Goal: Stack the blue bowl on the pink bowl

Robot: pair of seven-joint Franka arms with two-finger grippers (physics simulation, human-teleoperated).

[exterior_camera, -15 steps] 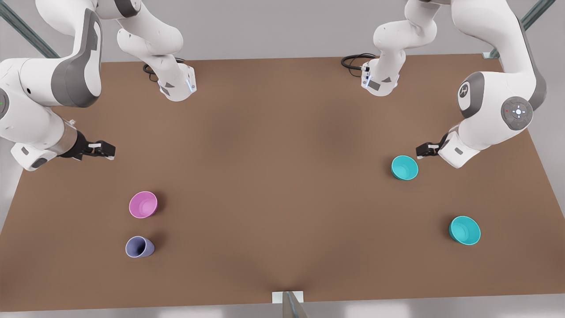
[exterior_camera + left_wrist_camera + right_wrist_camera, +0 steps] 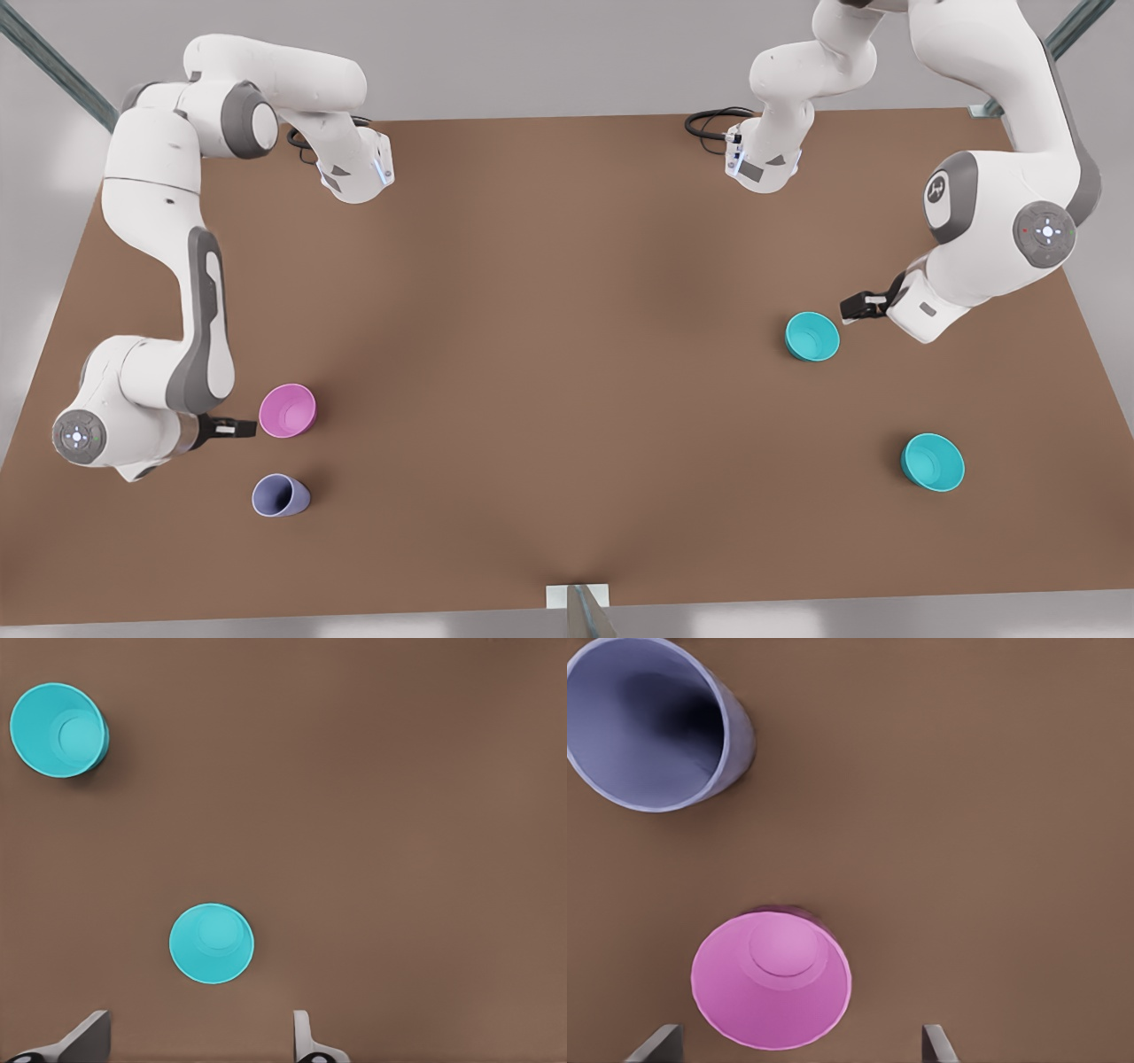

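Front view: blue bowl just beside left claw.

A brown tabletop carries four small vessels, all upright and well apart in two pairs. On the front view's left stands the pink bowl, with a lavender cup near it, closer to the table's near edge. On the front view's right stands the blue bowl, and a second teal bowl sits nearer the right corner.
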